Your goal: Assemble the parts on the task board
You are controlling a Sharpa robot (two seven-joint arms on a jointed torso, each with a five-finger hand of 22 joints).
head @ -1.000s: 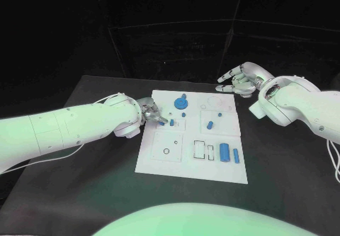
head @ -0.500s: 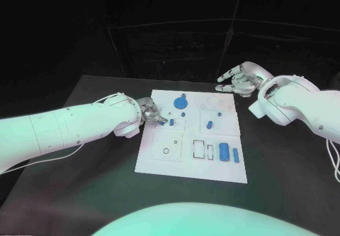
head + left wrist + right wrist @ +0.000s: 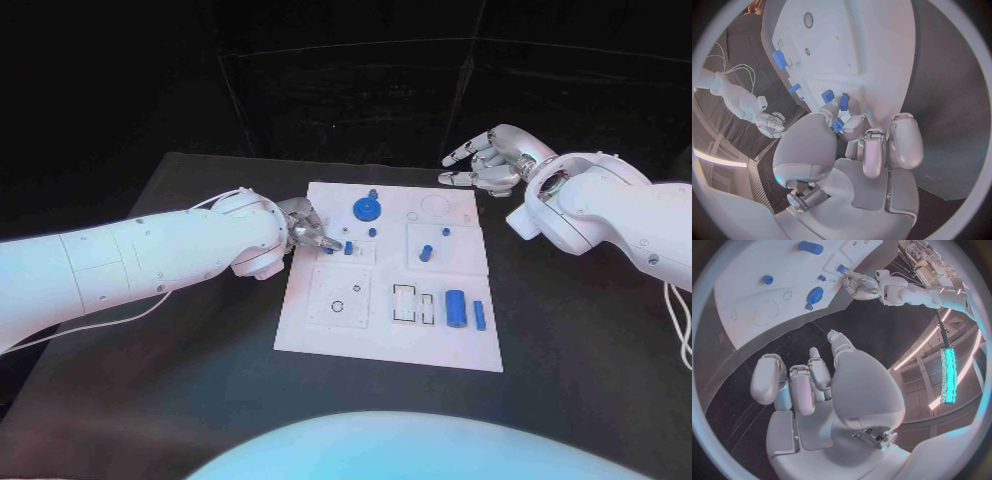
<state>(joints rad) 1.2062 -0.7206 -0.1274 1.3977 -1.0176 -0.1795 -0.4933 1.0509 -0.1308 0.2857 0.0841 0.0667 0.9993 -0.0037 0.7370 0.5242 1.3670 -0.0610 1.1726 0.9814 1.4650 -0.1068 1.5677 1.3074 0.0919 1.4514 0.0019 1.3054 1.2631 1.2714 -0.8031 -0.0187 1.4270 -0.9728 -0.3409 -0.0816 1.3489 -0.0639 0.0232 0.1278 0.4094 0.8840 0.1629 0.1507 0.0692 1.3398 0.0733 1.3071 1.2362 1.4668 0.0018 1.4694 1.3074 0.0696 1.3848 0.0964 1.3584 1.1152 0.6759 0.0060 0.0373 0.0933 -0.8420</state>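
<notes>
Silver left hand: at the left edge of the white board, fingertips down on a small blue piece in the board's upper-left block; wrist view puts thumb and a finger close on either side of that piece, other fingers curled back. Pinch or mere touch: cannot tell.

Risk, judged: piece small against the fingertips; slight sideways push likely to tip it or skid it off its seat. Cause: contact hidden under the fingers, alignment unchecked. Second risk: forearm low beside the board's edge; a sweep could shift the whole board.

Neighbouring items, outward: second small blue piece just beside the first; blue round disc with a small knob at its far side, near the board's far edge; small blue stud below it; short blue peg and blue dot in the right-hand block; blue cylinder and slim blue bar lying near the right edge, beside two outlined rectangular slots; round outline in the lower-left block.

Silver right hand: off the board, above the black table past the far-right corner, fingers loosely apart, nothing in it.

Hidden or unclear: seat under the left fingertips; whether the piece stands in a hole or lies loose; shape of the pale ring outlines at the far-right corner.
</notes>
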